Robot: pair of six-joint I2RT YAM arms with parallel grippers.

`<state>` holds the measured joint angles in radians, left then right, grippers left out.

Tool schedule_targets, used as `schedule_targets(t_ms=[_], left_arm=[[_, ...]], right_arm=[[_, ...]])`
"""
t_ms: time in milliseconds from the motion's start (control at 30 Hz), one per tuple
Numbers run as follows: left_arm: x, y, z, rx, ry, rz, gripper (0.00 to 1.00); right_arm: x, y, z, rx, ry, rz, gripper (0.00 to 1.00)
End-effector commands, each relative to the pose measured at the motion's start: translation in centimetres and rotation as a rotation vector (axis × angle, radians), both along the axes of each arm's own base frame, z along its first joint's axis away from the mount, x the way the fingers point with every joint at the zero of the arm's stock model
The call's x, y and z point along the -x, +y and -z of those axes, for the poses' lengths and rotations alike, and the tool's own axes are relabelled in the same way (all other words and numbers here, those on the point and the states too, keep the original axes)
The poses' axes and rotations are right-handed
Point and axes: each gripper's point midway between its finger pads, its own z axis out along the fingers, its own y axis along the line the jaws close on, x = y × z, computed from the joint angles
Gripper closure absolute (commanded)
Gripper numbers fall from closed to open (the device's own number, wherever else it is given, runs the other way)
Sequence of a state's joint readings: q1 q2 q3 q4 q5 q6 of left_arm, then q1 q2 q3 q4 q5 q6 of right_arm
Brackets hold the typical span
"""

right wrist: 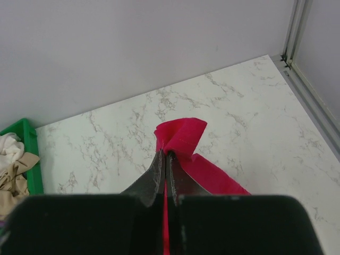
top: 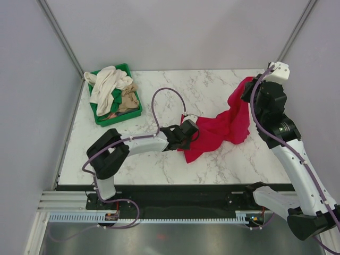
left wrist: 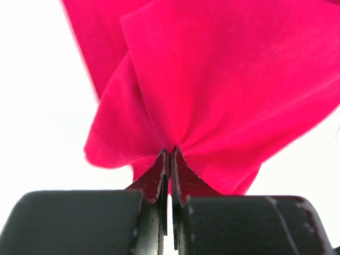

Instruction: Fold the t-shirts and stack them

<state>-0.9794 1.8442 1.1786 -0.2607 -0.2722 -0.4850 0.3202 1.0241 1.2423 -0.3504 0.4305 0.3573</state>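
Unfurl step on red t-shirt (top: 220, 130), well right of green tray (top: 118, 119); left gripper (left wrist: 170, 154) clenched on one bunched edge; right gripper (right wrist: 166, 155) clenched on another, held high; cream and tan t-shirts (top: 109, 87) in that tray; next, I'd judge: pull apart, lay flat.

Soft, even light is falling over the desk (top: 223, 164), leaving only faint shadows beside the red t-shirt (top: 223, 130). In the left wrist view, everything around that shirt is blowing out white, and its upper-left edge is blurring.
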Motion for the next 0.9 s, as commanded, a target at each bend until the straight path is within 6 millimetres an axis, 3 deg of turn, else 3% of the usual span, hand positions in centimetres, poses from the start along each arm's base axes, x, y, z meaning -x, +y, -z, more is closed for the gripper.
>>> schedule_targets(t_ms=[0, 33, 133, 167, 233, 267, 333, 367, 500, 567, 767, 867], left_arm=[[-0.3, 2.7, -3.5, -0.028, -0.095, -0.053, 0.98], [-0.3, 3.2, -5.4, -0.006, -0.128, -0.065, 0.98], [0.0, 5.7, -7.9, -0.006, -0.192, -0.105, 0.98], [0.4, 6.7, -10.0, 0.030, -0.230, -0.114, 0.98], [0.9, 8.1, -11.0, 0.045, -0.253, -0.130, 0.95], [1.6, 9.1, -11.6, 0.063, -0.265, -0.126, 0.63], [2.3, 10.0, -11.3, 0.063, -0.263, -0.121, 0.41], [2.8, 10.9, -10.0, 0.039, -0.250, -0.126, 0.30], [3.4, 13.2, -7.8, 0.025, -0.213, -0.205, 0.28], [3.4, 14.2, -6.3, 0.024, -0.179, -0.255, 0.32], [2.5, 16.2, -2.6, 0.059, -0.066, -0.340, 0.39], [1.8, 16.0, -1.6, 0.117, -0.029, -0.337, 0.41]], right_arm=[[0.0, -1.1, -3.1, 0.012, -0.078, 0.054, 1.00], [0.1, -1.6, -3.6, 0.014, -0.087, 0.075, 1.00], [0.3, -2.3, -3.9, 0.020, -0.087, 0.115, 1.00], [0.3, -2.6, -3.9, 0.023, -0.085, 0.130, 1.00], [0.3, -2.9, -3.8, 0.023, -0.083, 0.147, 1.00], [0.3, -2.8, -3.6, 0.021, -0.079, 0.144, 1.00], [0.2, -2.6, -2.9, 0.022, -0.066, 0.136, 1.00], [0.0, -2.5, -2.6, 0.015, -0.061, 0.133, 1.00], [-0.4, -1.4, -0.7, -0.006, -0.031, 0.086, 1.00], [-0.4, -1.1, -0.4, -0.014, -0.026, 0.072, 1.00], [-0.2, -0.6, 0.0, -0.021, -0.020, 0.042, 1.00], [-0.2, -0.5, 0.3, -0.022, -0.014, 0.033, 1.00]])
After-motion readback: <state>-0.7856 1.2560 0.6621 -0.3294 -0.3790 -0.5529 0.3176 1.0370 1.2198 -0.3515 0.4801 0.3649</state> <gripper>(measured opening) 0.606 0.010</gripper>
